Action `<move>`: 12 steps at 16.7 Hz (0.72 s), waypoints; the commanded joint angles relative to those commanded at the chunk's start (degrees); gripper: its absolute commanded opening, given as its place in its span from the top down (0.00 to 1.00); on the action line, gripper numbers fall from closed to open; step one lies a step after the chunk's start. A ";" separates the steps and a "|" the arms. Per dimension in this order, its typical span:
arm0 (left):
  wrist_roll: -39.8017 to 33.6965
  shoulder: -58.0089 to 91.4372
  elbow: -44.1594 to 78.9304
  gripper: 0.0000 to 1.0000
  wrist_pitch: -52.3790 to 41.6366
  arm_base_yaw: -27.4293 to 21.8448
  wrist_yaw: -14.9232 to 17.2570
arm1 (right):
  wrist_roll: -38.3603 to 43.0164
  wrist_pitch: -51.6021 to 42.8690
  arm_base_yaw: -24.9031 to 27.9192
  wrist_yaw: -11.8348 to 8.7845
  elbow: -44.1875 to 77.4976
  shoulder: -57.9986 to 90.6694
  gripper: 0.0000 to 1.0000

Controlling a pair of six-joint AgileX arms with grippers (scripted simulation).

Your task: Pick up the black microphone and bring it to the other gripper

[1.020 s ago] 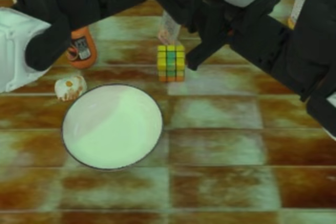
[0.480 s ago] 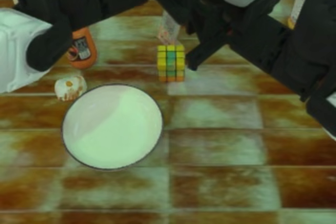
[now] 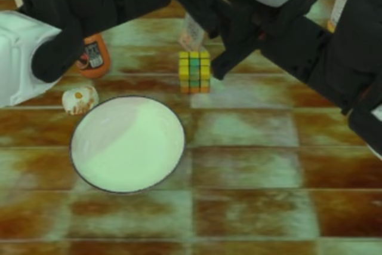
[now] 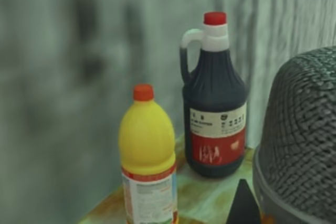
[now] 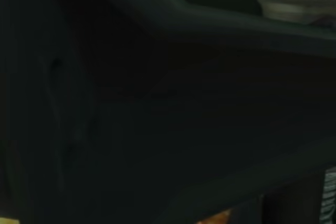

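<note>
The black microphone shows in the left wrist view, where its rounded grey mesh head fills the lower right, very close to the camera; its handle is hidden. One black fingertip of my left gripper stands right beside the head. In the top view my left gripper is raised over the table's far middle and appears shut on the microphone. It is merged into the dark mass where both arms meet. My right gripper hangs just to its right, above the colour cube. The right wrist view is dark.
A colour cube sits below the two grippers, a pale packet behind it. A white bowl lies front left, with an orange device and a small white-orange item nearby. A yellow bottle and a dark sauce bottle stand far right.
My left arm has edged a little to the right, closer to the right gripper. The right arm and the table objects have stayed put.
</note>
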 joint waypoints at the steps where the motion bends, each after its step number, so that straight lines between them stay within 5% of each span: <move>1: 0.00 0.00 0.00 1.00 0.00 0.00 0.00 | 0.00 0.00 0.00 0.00 0.00 0.00 1.00; 8: 0.00 0.00 0.00 1.00 0.00 0.00 0.00 | 0.00 0.00 0.00 0.00 0.00 0.00 1.00; 12: 0.00 0.00 0.00 1.00 0.00 0.00 0.00 | 0.00 0.00 0.00 0.00 0.00 0.00 0.70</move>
